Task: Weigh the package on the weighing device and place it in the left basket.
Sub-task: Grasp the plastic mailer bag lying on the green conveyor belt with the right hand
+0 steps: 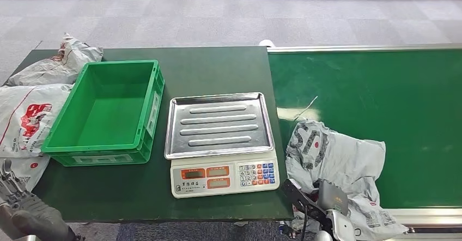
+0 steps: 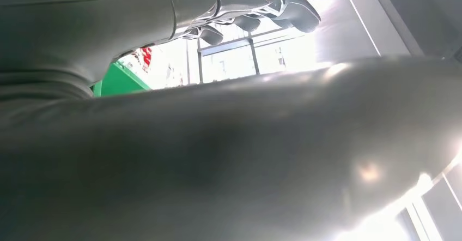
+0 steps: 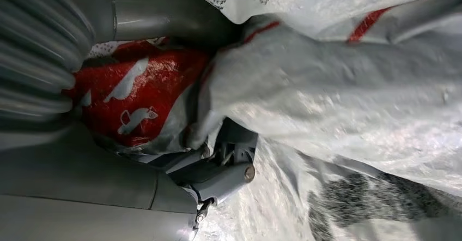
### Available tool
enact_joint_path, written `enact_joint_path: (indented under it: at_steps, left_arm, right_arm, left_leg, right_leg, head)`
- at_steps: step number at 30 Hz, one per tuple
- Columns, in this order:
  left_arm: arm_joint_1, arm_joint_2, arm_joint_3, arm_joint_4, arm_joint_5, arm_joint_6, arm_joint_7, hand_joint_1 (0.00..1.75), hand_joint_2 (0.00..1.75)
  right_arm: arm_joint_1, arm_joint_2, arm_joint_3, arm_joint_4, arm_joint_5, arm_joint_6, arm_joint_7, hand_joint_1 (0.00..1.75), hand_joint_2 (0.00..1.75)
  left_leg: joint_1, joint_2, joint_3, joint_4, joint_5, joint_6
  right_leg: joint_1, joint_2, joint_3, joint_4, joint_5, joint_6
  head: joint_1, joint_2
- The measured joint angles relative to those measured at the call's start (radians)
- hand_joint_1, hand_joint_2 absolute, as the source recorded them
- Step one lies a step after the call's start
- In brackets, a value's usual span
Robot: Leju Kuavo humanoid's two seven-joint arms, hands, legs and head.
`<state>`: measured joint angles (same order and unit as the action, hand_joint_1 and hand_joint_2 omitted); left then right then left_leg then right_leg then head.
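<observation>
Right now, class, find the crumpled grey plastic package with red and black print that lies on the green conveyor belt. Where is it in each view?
Head view: the grey plastic package lies on the belt, right of the scale, against the right hand.
Left wrist view: not in it.
Right wrist view: the package fills most of the picture, pressed against the hand.
Shared landmark: the package's red print.

Even bright overhead light, window glare, blurred close wrist views
</observation>
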<state>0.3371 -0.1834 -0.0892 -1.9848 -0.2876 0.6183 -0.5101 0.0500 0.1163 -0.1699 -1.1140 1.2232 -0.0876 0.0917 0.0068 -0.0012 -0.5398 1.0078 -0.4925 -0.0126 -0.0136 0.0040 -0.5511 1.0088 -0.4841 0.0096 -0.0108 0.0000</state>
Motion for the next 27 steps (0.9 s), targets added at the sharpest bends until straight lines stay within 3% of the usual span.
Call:
enact_joint_path:
  at_steps: [9, 19, 23, 27]
  left_arm:
    - [0.017, -0.005, 0.002, -0.012, 0.009, -0.010, -0.014, 0.00, 0.00]
    - [0.025, -0.012, 0.008, -0.011, 0.037, -0.038, -0.041, 0.00, 0.00]
    - [0.012, -0.024, 0.009, -0.007, 0.028, -0.060, -0.047, 0.00, 0.00]
    - [-0.008, -0.033, 0.009, 0.004, 0.018, -0.064, -0.049, 0.00, 0.00]
  right_arm:
    - [0.053, 0.014, -0.014, -0.158, 0.074, -0.028, 0.025, 1.75, 1.75]
    - [-0.008, -0.045, -0.006, -0.337, 0.142, -0.125, 0.044, 1.75, 1.75]
    - [-0.129, -0.082, 0.068, -0.343, 0.173, -0.143, 0.033, 1.75, 1.75]
    - [-0.344, -0.118, 0.196, -0.290, 0.199, -0.113, 0.030, 1.75, 1.75]
  left_leg:
    - [0.000, 0.000, -0.005, 0.000, 0.000, 0.000]
    - [0.000, 0.000, -0.011, 0.000, 0.001, 0.000]
    - [0.000, 0.003, -0.015, 0.000, 0.001, 0.000]
    - [0.000, 0.004, -0.016, 0.000, 0.006, -0.001]
  right_leg:
    - [0.000, 0.000, -0.004, 0.000, 0.000, 0.000]
    - [-0.001, 0.001, -0.005, 0.000, 0.001, 0.001]
    - [-0.001, 0.003, -0.007, 0.000, 0.003, 0.001]
    - [-0.001, 0.004, -0.010, 0.001, 0.007, 0.000]
  head:
    - [0.000, 0.000]
    - [0.000, 0.000]
    - [0.000, 0.000]
    - [0.000, 0.000]
